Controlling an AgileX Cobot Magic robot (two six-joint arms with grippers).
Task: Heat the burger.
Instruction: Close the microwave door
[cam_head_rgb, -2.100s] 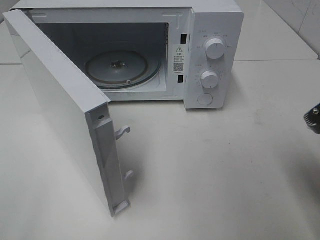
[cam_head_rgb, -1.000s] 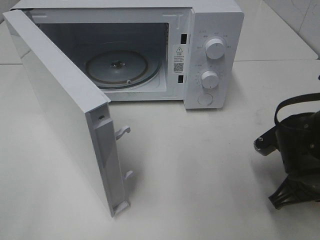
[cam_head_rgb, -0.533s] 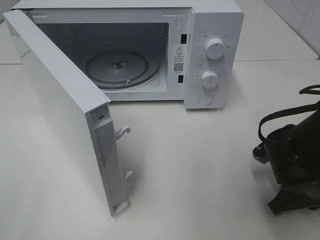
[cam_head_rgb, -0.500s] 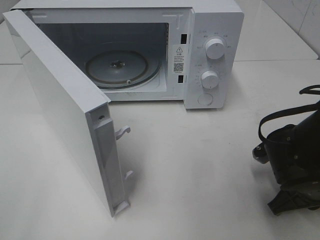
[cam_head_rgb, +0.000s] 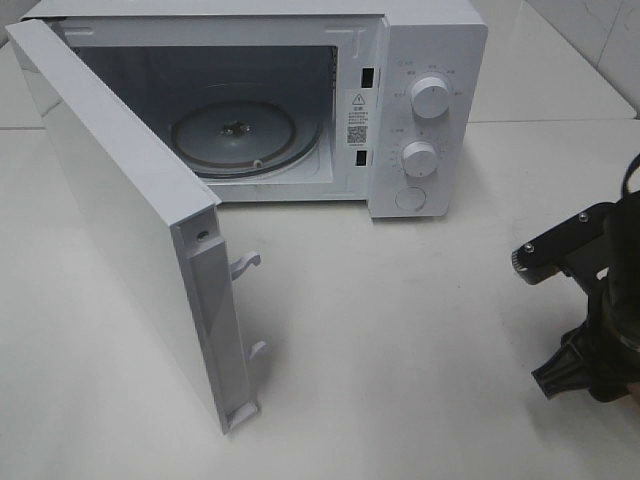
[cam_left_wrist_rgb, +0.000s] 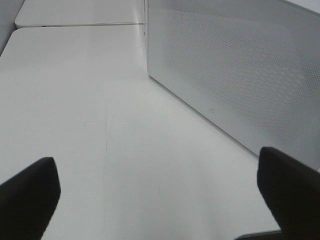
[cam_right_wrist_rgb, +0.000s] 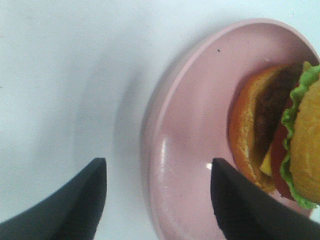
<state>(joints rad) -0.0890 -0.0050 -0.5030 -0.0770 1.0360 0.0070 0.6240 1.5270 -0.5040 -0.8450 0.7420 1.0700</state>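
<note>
Microwave (cam_head_rgb: 420, 110) sits at twelve o'clock on the table (cam_head_rgb: 400, 340), door (cam_head_rgb: 130, 220) swung wide toward seven o'clock, glass turntable (cam_head_rgb: 245, 135) bare inside. Two white knobs (cam_head_rgb: 430, 97) stacked on the panel, a round button under them.

Over at four o'clock in the high view, the right arm (cam_head_rgb: 595, 300) pokes in from the edge, dark and bulky; nothing of the plate or food shows from up there.

Right wrist view: the burger (cam_right_wrist_rgb: 280, 140) lies tipped on its side on the pink plate (cam_right_wrist_rgb: 185, 150), lettuce frill, patty and a red slice all showing. The right gripper (cam_right_wrist_rgb: 157, 197) hangs above the plate's rim, fingers (cam_right_wrist_rgb: 235, 200) parted, one over the table, one over the plate, gripping nothing.

Left wrist view: the left gripper (cam_left_wrist_rgb: 160, 195) has its fingers spread wide, released, over bare table beside the door's dotted outer face.
</note>
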